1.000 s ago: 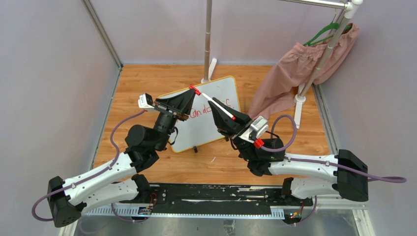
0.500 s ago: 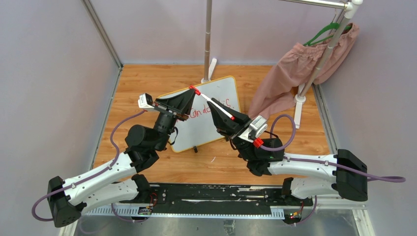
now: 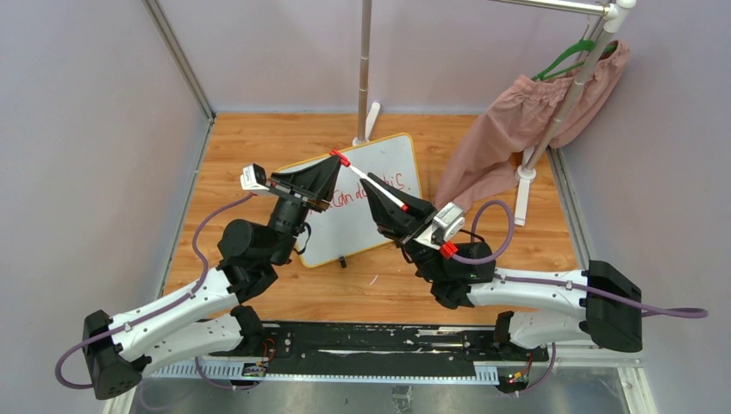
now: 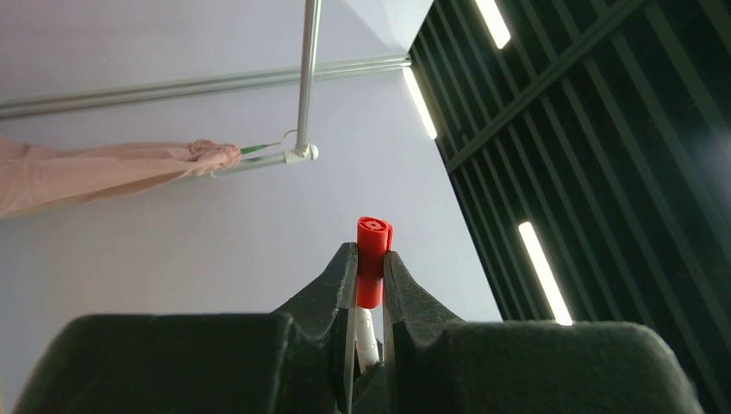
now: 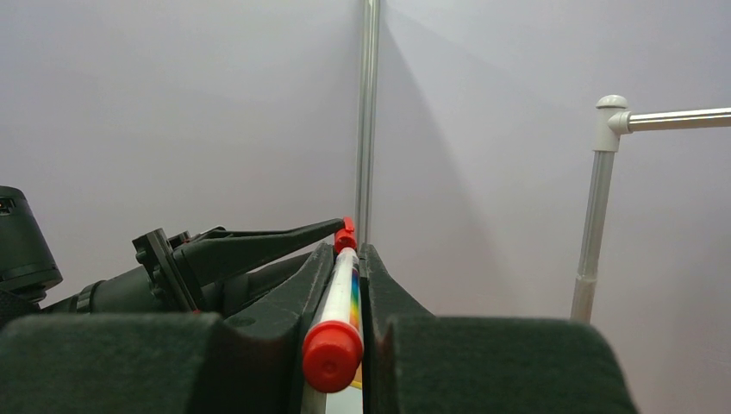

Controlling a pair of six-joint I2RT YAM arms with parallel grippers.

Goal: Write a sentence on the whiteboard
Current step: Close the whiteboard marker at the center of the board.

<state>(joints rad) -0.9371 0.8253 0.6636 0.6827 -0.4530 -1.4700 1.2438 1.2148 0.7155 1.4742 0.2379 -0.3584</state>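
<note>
The whiteboard [image 3: 384, 157] lies tilted on the wooden table, and parts of the red sentence [image 3: 349, 197] show between the arms. Above it a white marker [image 3: 379, 190] spans both grippers. My left gripper [image 3: 339, 159] is shut on the marker's red cap [image 4: 372, 240], with white barrel [image 4: 366, 332] showing below the cap. My right gripper [image 5: 346, 250] is shut on the marker barrel [image 5: 340, 297], whose red rear end [image 5: 332, 355] faces that camera. In the right wrist view the cap [image 5: 345, 235] sits at the barrel's far tip, pinched by the left fingers [image 5: 259, 246].
A metal pole [image 3: 365, 69] stands just behind the board, its white foot [image 3: 371, 121] near the board's far edge. A clothes rack [image 3: 560, 95] with a pink garment [image 3: 509, 129] on a green hanger stands at the back right. Purple walls close in both sides.
Both grippers have drifted slightly left with the marker still held between them. Neither grip has changed.
</note>
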